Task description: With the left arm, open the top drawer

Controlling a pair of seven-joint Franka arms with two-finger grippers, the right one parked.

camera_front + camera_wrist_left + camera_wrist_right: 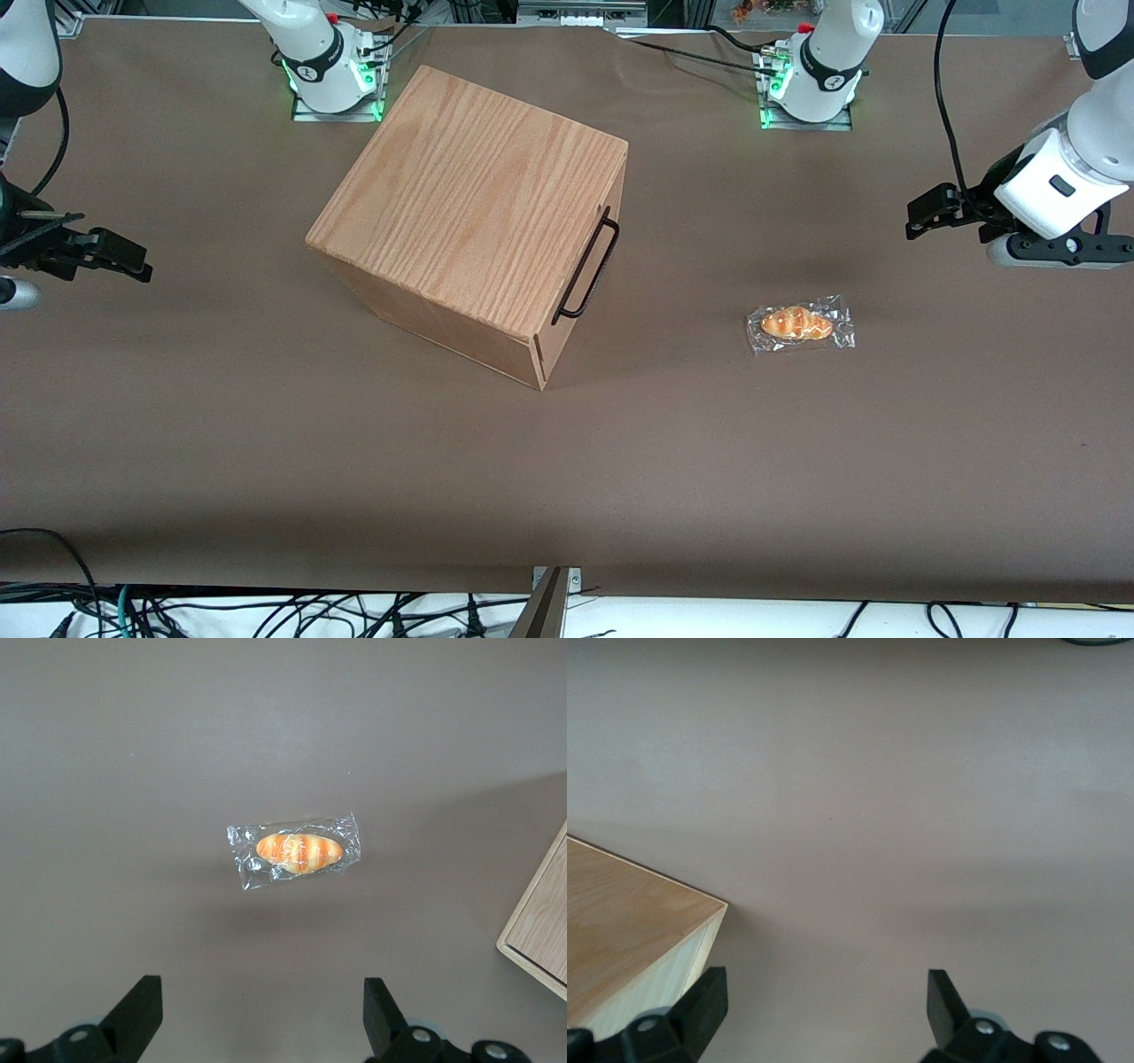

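The oak-grain cabinet (469,208) stands mid-table with its front turned toward the working arm's end. The top drawer (555,341) sits flush with the cabinet, and its thin black wire handle (586,266) stands out from the front. My left arm's gripper (921,217) hangs above the table toward the working arm's end, well apart from the handle. Its fingers (142,1005) are spread wide, and the gripper (263,1010) is open with only bare table between them. One corner of the cabinet (540,930) shows in the left wrist view.
A wrapped orange bread roll (800,324) lies on the brown table (354,461), in front of the cabinet's front and nearer the front camera than my gripper. The same bread roll (297,852) lies ahead of the fingers in the left wrist view.
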